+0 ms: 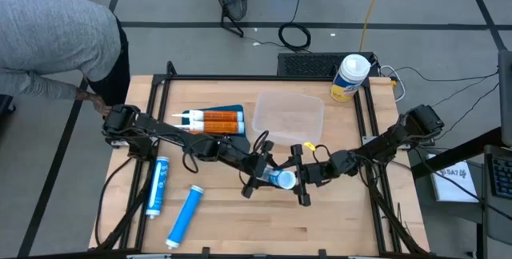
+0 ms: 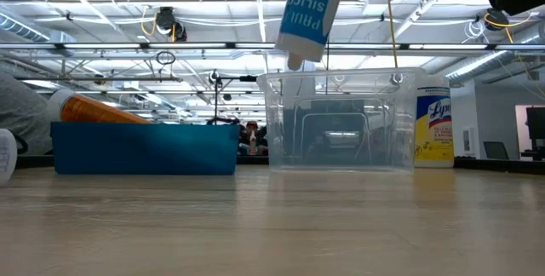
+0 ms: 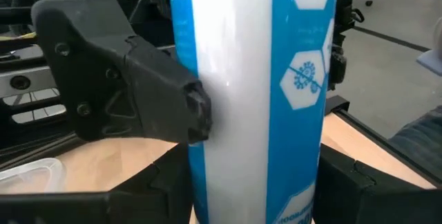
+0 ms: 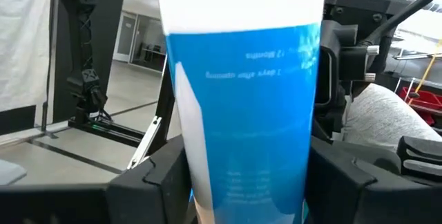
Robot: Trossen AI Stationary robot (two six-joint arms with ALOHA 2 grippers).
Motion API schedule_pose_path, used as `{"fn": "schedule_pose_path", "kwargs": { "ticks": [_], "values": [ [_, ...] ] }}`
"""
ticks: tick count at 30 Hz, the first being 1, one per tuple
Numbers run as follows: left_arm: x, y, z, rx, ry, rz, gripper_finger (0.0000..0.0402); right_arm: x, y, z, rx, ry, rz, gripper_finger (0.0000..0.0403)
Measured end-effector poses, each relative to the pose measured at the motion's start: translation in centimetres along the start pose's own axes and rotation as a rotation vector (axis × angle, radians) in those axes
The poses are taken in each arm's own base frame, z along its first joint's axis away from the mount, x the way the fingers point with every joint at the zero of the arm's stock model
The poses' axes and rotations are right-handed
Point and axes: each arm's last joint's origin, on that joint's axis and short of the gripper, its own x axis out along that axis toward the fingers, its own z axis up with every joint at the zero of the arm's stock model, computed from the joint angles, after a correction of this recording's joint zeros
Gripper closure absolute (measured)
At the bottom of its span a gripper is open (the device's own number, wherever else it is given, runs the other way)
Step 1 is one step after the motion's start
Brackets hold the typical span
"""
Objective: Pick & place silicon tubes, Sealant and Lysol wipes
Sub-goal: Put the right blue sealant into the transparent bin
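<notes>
A hall with ceiling trusses and strip lights lies behind the wooden worktop [image 1: 320, 227], which is framed by black rails. The near strip of wood is bare from the middle to the right.

Near left, two blue tubes [image 1: 158, 185] lie flat, well apart from each other. A third blue tube [image 1: 281, 179] is held in the air at mid-worktop, standing roughly on end. In the low view it hangs above the bin's near left rim, clear of it.

Both arms reach inward from the side edges and meet at that tube. The left gripper [image 1: 260, 173] has its jaws pinching the tube from the left. The right gripper [image 1: 300, 175] has its jaws closed on the same tube from the right.

Farther back, a clear plastic bin [image 1: 288, 115] sits just beyond the grippers. Left of it, a blue tray [image 1: 232, 110] holds two orange tubes [image 1: 216, 121] lying side by side.

At the far right corner the Lysol wipes [image 1: 350, 77] stand upright on the worktop's far edge, well apart from both grippers.

A person in a grey sleeve [image 1: 48, 43] leans by the far left corner.
</notes>
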Motion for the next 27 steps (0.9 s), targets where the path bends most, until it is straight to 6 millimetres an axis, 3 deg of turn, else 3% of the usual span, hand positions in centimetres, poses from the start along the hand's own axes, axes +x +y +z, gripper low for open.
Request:
{"fn": "schedule_pose_path", "kwargs": {
  "ticks": [5, 8, 16, 22, 27],
  "values": [
    [0.0, -0.1, -0.2, -0.026, 0.022, 0.004, 0.0183, 0.0, 0.0, -0.2, -0.013, 0.017, 0.003, 0.0198],
    [-0.2, -0.1, -0.4, -0.094, 0.076, 0.024, 0.0154, -0.1, 0.3, -0.4, -0.034, 0.045, 0.015, 0.0198],
    [-4.0, -0.5, 1.0, -0.252, 0.221, 0.003, 0.0075, -0.8, 0.3, 1.5, 0.001, 0.032, 0.044, 0.0198],
    [-5.8, -1.8, 2.4, -0.187, 0.235, -0.041, 0.0051, -1.0, -2.1, 3.9, -0.01, 0.042, -0.09, 0.0198],
    [-6.3, -2.6, 2.2, -0.079, 0.282, -0.085, 0.0047, 0.4, -4.5, 6.4, -0.029, 0.195, -0.178, 0.0198]
  ]
}}
